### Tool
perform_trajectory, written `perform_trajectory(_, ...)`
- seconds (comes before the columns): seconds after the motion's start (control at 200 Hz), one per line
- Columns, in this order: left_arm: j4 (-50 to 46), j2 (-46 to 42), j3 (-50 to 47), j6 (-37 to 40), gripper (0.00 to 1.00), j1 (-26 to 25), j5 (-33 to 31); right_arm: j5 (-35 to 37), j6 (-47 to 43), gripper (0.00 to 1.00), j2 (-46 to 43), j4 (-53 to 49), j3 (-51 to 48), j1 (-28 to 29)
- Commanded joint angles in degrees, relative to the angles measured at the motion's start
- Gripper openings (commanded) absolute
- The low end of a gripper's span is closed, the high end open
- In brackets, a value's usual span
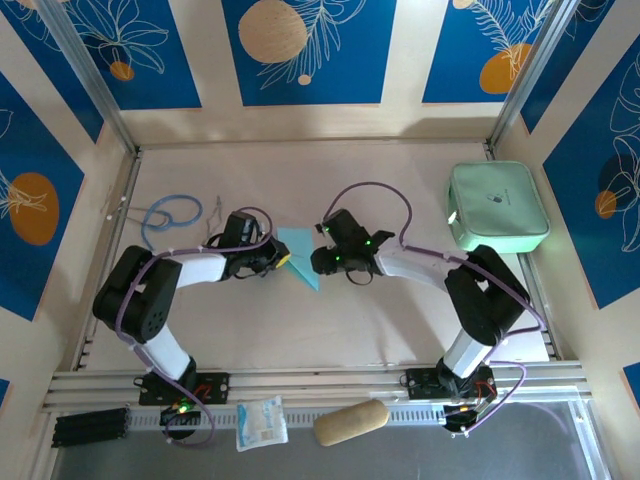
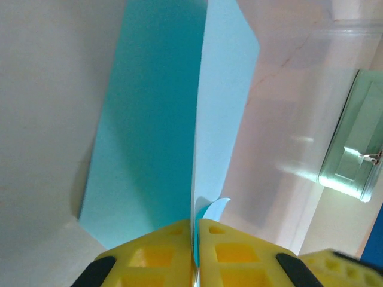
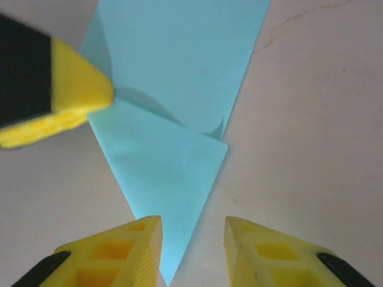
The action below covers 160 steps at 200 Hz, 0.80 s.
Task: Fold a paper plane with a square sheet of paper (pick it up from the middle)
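Pale tabletop (image 1: 400, 330), boxed by blue-patterned walls (image 1: 310, 60), carried the half-folded paper plane (image 1: 298, 256) at its centre, well clear of the mint-green case (image 1: 497, 205) at far right. We found the left gripper (image 2: 195, 230) pinched shut on the fold — in our judgement, to anchor the sheet and hold one flap raised. We found the right gripper (image 3: 192, 230) with jaws apart, astride the pointed tip — probably positioned to pinch it.

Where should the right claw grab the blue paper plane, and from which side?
Probably the paper plane at its narrow pointed end, coming low over the table from the right gripper side. That tip lies flat between its open fingers, while the left gripper pinches a raised fold on the far side.
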Motion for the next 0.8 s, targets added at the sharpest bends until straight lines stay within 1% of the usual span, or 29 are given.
perform_trajectory(0.0,-2.39,-1.73,1.58,-3.00,0.11,-1.59,-4.46,10.87,-5.86,0.36,-0.75,2.00,-1.38,4.43)
perform_trajectory(0.135,-3.19,-2.05,2.42,-4.24,0.11,-2.60,-6.62,15.82,-9.33,0.37,2.32,2.62,0.64,8.78)
perform_trajectory(0.285,-2.68,-2.11,2.34,-5.73,0.11,-2.97,-7.41,18.36,-9.29,0.38,5.95,2.82,2.57,10.79)
perform_trajectory(0.69,-3.44,-2.58,2.25,-6.43,0.11,-3.02,-7.58,19.46,-9.29,0.39,9.68,5.08,3.61,11.12)
perform_trajectory(0.795,-3.50,-2.46,2.34,-6.53,0.11,-3.00,-7.48,20.05,-9.43,0.37,10.09,4.86,4.06,11.12)
